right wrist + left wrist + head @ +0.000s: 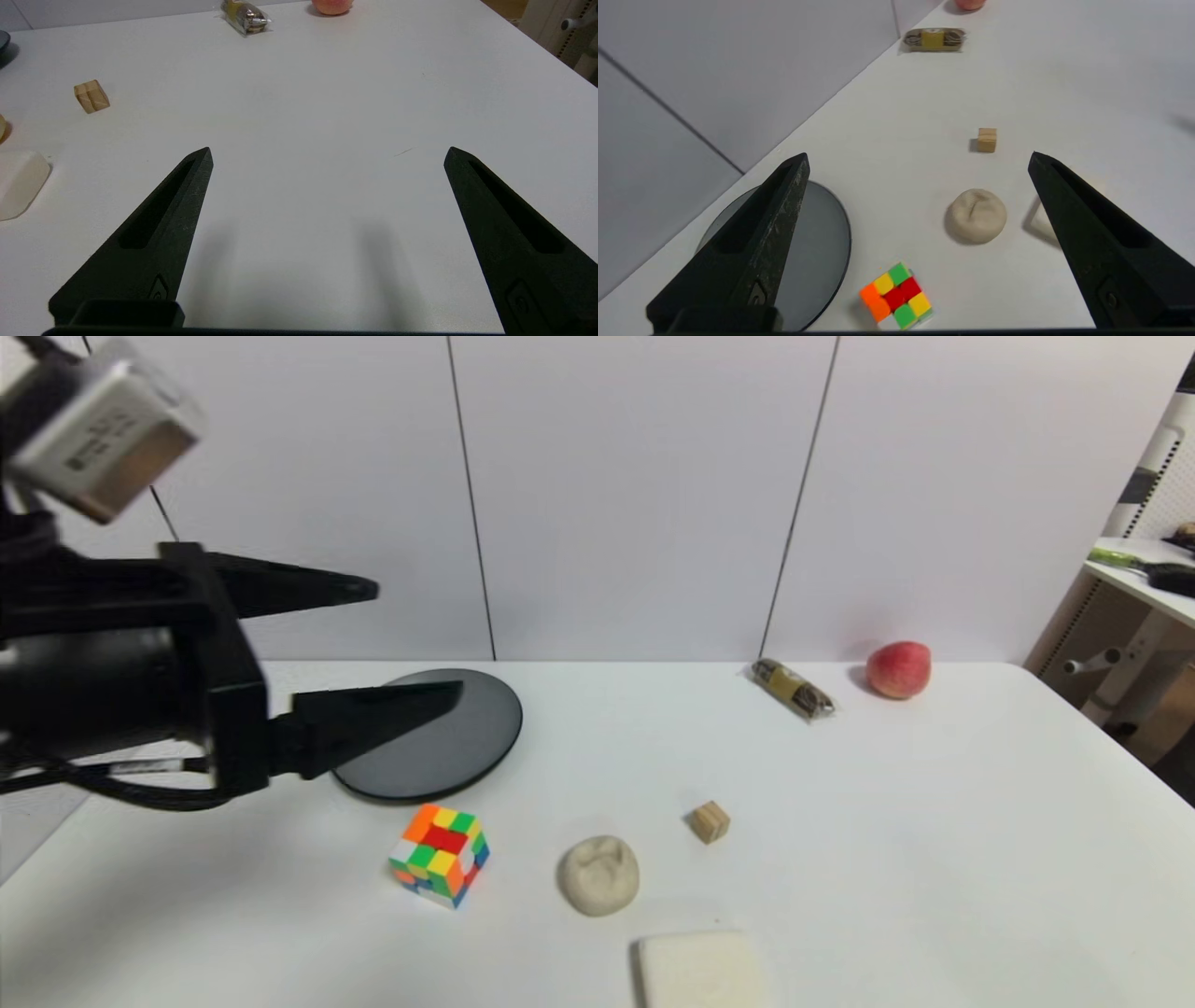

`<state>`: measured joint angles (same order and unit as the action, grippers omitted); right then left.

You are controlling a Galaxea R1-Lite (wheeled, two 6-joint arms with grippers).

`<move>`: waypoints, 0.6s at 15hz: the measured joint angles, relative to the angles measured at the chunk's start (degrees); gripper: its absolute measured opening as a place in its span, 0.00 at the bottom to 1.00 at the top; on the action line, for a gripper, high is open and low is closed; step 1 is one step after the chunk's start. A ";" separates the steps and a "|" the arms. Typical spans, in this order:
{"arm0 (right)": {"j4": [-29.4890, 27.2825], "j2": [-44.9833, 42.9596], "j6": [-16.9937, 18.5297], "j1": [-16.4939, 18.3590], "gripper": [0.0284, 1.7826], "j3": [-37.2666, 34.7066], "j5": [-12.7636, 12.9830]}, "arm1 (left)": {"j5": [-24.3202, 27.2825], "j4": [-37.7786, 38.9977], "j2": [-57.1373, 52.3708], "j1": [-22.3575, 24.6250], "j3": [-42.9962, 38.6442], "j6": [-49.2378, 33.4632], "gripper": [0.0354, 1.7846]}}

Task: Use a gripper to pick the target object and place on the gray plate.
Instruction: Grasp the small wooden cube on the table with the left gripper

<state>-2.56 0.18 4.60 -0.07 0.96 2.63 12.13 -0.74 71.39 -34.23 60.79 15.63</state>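
White table [934,821] | your left gripper [415,639] spread wide, empty, over gray plate [467,747] | wooden cube [710,821] at plate's 4 o'clock | right gripper [327,156] spread, empty

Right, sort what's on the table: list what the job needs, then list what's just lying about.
Needed for the job:
- wooden cube, the thing to pick
- gray plate, where it goes
- left hand, open, raised near the plate
- right hand, open, low over bare table

Just lying about:
- puzzle cube
- dough lump
- white block
- wrapped snack
- peach
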 joint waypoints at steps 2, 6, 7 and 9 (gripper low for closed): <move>0.02 0.00 0.00 0.00 0.96 0.00 0.00 | 0.07 0.11 6.62 -3.44 4.83 0.02 0.94; 0.02 0.00 0.02 0.00 0.96 0.00 0.00 | -0.09 -0.10 20.18 -8.37 13.00 0.18 0.94; 0.02 0.00 0.04 0.00 0.96 0.00 0.00 | -0.15 -0.05 23.26 -9.46 14.57 0.16 0.94; 0.04 0.00 0.04 0.00 0.96 0.00 0.00 | -0.20 -0.18 29.27 -11.36 18.36 0.13 0.94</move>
<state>-2.52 0.18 4.63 -0.07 0.96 2.63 11.93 -0.93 100.66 -45.59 79.15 15.76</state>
